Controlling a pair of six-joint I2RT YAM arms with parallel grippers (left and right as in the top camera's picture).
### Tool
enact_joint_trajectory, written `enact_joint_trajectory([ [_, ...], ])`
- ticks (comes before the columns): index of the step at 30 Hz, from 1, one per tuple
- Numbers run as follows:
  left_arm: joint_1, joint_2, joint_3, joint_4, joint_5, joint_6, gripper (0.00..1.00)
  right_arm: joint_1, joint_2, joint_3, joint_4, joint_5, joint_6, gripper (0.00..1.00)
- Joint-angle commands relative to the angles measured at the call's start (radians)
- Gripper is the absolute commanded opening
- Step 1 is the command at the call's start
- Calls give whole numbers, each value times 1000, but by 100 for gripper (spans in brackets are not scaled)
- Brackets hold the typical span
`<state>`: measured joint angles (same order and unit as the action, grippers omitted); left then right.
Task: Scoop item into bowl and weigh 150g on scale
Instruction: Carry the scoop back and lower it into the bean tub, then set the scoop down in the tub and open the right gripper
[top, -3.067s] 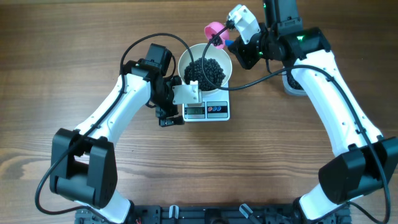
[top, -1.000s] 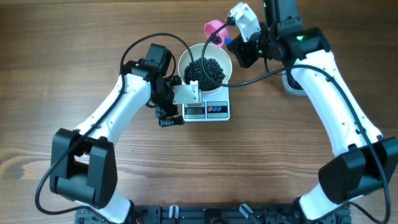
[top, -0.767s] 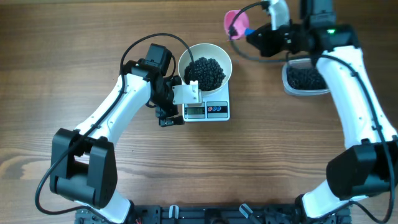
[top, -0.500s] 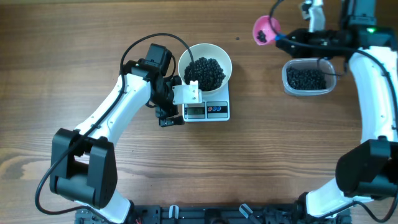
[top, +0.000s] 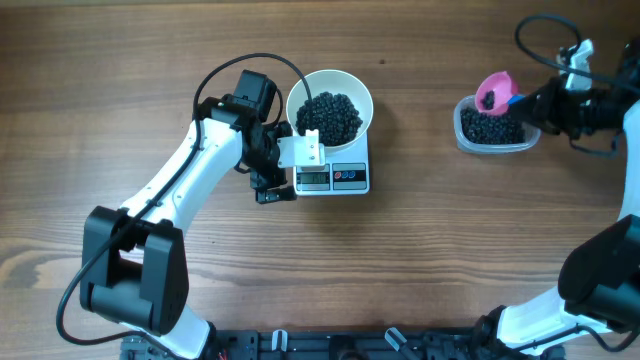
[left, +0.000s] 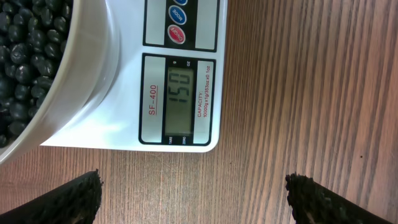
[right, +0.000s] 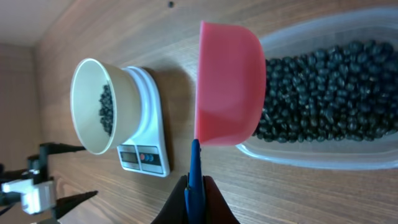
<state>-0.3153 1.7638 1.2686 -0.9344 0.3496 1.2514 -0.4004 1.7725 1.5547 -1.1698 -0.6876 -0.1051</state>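
Holding scoop (right: 227, 84) tight in right gripper (right: 194, 191), tub (right: 323, 160) of beans (right: 323, 93) beyond. Maybe some inside; could spill if tipped early. Left gripper (left: 193, 199) wide open.

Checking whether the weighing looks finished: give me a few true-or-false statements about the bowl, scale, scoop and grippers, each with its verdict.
1. The white bowl sits on the scale. True.
2. The scale's display reads 150. True.
3. The pink scoop hangs over the bowl. False: it is over the clear tub at the far right.
4. The left gripper is clamped on the bowl. False: its jaws stand wide open at the left side of the scale, holding nothing.
5. The right gripper is shut on the scoop's blue handle. True.
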Motion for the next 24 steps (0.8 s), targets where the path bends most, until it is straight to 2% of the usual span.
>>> enact_joint_trajectory([
  [1,-1,6,-1,0,20,0,100,-3,4,-94,49,14,2,5],
  [4,-1,6,-1,0,20,0,100,-3,4,-205,143,14,4,4],
  [8,-1,6,-1,0,20,0,100,-3,4,-327,295,15,82,4],
  [9,-1,6,-1,0,20,1,100,-3,4,-337,317,14,91,13],
  [10,-1,6,-1,0,20,0,100,-3,4,-336,322,15,90,29],
  [11,-1,6,-1,0,20,0,100,-3,4,-336,328,14,91,89],
  [12,-1,6,-1,0,20,0,100,-4,4,-332,335,14,126,100],
  [18,-1,6,-1,0,20,0,100,-27,4,-298,372,14,252,100],
  [24,-1,6,-1,0,20,0,100,-132,2,-192,417,14,364,100],
])
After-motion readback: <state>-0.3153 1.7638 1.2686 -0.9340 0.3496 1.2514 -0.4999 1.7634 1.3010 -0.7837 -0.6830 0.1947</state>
